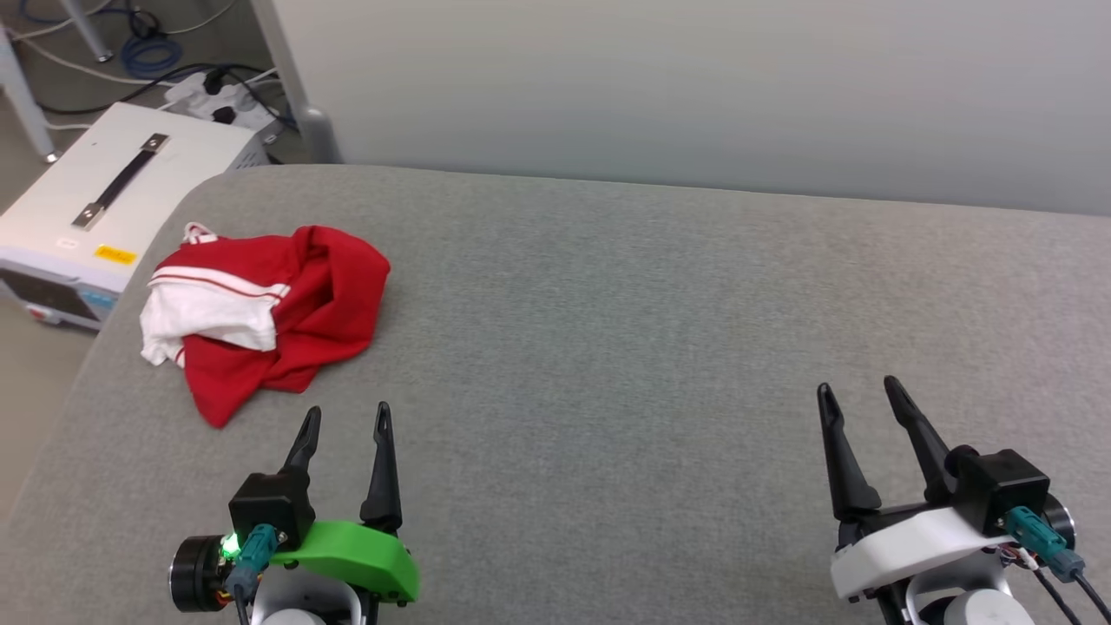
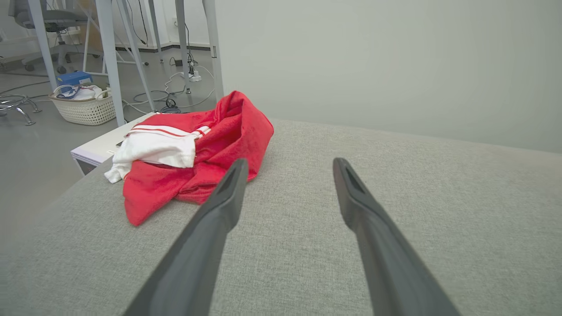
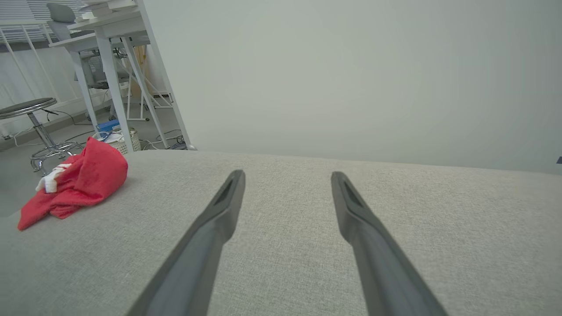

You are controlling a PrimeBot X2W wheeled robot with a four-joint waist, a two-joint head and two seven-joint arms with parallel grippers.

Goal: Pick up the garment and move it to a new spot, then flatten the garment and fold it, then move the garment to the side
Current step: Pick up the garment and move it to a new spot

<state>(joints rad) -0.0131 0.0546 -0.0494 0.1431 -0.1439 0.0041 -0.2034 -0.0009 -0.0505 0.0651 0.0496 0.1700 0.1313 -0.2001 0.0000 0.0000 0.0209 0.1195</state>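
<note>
The garment (image 1: 286, 312) lies crumpled in a heap at the left of the grey fabric surface (image 1: 651, 330), red with a white sleeve and striped trim on top. In the left wrist view the garment (image 2: 197, 153) sits just beyond the left fingertip. My left gripper (image 1: 347, 417) stands open a short way in front of it, nothing between its fingers. My right gripper (image 1: 859, 395) stands open at the lower right, far from the garment (image 3: 79, 180), which the right wrist view shows at the far left.
A white box with a black handle (image 1: 104, 208) stands on the floor beside the surface's left edge. Cables and a power strip (image 1: 217, 95) lie behind it. A pale wall (image 1: 694, 87) backs the surface. A wicker basket (image 2: 85, 107) and desk legs stand further left.
</note>
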